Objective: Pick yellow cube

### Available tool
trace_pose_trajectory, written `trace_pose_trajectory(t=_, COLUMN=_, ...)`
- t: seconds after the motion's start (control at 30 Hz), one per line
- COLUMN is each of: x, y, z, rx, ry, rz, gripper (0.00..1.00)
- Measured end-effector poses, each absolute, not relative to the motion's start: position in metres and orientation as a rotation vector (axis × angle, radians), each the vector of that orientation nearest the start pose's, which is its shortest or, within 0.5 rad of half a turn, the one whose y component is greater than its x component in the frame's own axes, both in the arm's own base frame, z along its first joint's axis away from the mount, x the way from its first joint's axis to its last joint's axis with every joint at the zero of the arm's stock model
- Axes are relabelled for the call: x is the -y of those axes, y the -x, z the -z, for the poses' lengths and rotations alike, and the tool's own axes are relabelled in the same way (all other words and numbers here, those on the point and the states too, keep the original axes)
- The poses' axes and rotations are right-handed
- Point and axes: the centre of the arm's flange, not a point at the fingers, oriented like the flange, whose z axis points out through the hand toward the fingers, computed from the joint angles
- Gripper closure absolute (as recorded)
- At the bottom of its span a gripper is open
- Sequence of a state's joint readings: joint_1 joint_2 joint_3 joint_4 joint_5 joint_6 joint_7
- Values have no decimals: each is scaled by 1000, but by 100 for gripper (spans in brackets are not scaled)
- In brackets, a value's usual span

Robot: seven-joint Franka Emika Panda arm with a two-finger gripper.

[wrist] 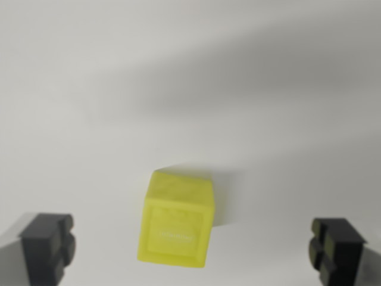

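The black two-fingered hand (191,247) is hanging wide open and holding nothing, its fingers spread, I judge, to leave room for straddling the yellow plastic cube (177,223). The cube is sitting on the plain white desk (178,77), between the fingers, slightly toward the wrist view's left.

Little here says what sort of place this is. It looks like a bare test bench or lab setup: a plain, matte white tabletop (107,89) fills the wrist view, with soft grey shadows across it. No walls, furniture or tools show, so I cannot tell more.
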State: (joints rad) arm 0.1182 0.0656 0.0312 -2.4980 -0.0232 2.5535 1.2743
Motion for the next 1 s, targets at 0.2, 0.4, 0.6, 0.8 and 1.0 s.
trace_pose_trajectory(t=0.2, x=-74, y=-456, z=-248, rx=-1680, ry=2670, rz=-1, gripper=0)
trace_pose_trajectory(t=0.4, x=-77, y=-449, z=-238, rx=-1703, ry=2654, rz=-1, gripper=0)
trace_pose_trajectory(t=0.6, x=-81, y=-442, z=-228, rx=-1725, ry=2638, rz=-1, gripper=0)
trace_pose_trajectory(t=0.8, x=-85, y=-435, z=-218, rx=-1748, ry=2621, rz=-1, gripper=0)
trace_pose_trajectory(t=1.0, x=-88, y=-428, z=-208, rx=-1770, ry=2605, rz=-1, gripper=0)
